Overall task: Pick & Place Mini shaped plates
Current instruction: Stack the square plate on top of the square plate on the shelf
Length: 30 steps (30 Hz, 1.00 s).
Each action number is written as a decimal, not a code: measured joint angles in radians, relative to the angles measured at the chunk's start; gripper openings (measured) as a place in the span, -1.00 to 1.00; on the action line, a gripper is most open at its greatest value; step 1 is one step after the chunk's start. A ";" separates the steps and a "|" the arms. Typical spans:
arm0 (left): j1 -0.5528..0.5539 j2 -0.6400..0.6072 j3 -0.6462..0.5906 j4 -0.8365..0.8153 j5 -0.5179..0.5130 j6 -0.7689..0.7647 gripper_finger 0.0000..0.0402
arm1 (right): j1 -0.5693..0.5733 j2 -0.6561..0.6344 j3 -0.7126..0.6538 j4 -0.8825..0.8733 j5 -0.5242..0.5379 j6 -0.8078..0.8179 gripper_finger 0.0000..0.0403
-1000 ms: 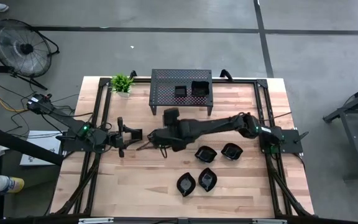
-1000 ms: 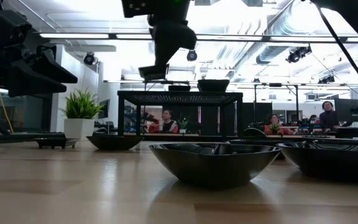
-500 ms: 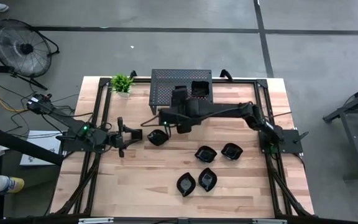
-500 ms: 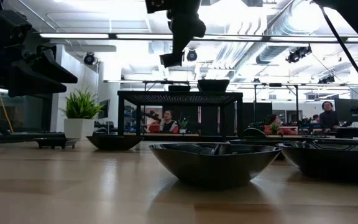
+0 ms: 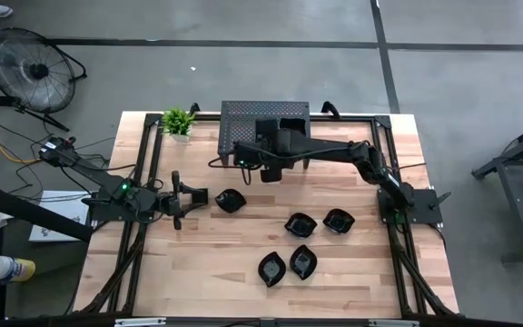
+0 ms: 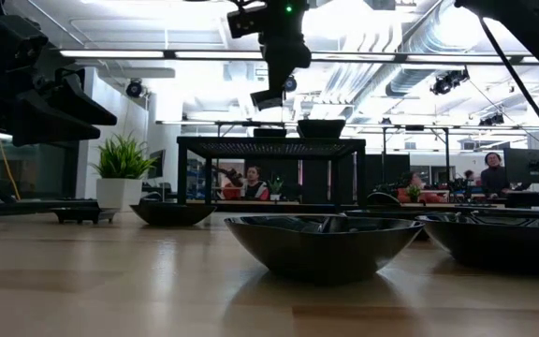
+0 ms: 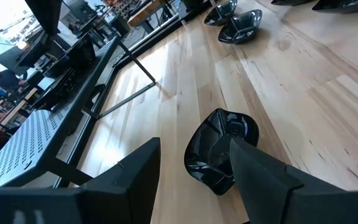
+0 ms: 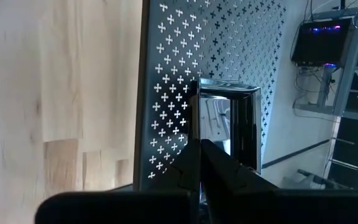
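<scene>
Writing is nowhere legible; left gripper [image 7: 194, 177] wide beside a black dish [image 7: 221, 149], right gripper [image 8: 201, 163] closed, empty.

High view, overhead, looking straight down on the whole table [image 5: 198, 272]; low view, at tabletop height, facing level toward the perforated stand [image 6: 269, 147] at 12 o'clock; left wrist view, close over the boards; right wrist view, close above the same stand.

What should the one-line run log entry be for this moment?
right tool: shut, empty, above square plate, over perforated stand | left tool: open, waiting, facing lone plate
</scene>
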 joint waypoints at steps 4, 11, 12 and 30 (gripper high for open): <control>0.000 0.000 0.000 0.000 0.000 0.000 -0.06 | 0.000 0.000 0.000 0.012 -0.006 -0.014 -1.00; 0.000 0.000 0.000 0.000 0.000 0.000 -0.06 | 0.001 0.000 0.000 0.082 -0.027 -0.069 -1.00; 0.000 0.000 0.000 0.000 0.000 0.000 -0.06 | 0.000 0.000 0.000 0.084 -0.042 -0.071 -1.00; 0.000 0.000 0.000 0.000 0.000 0.000 -0.06 | -0.054 -0.016 -0.001 0.068 -0.079 -0.074 -1.00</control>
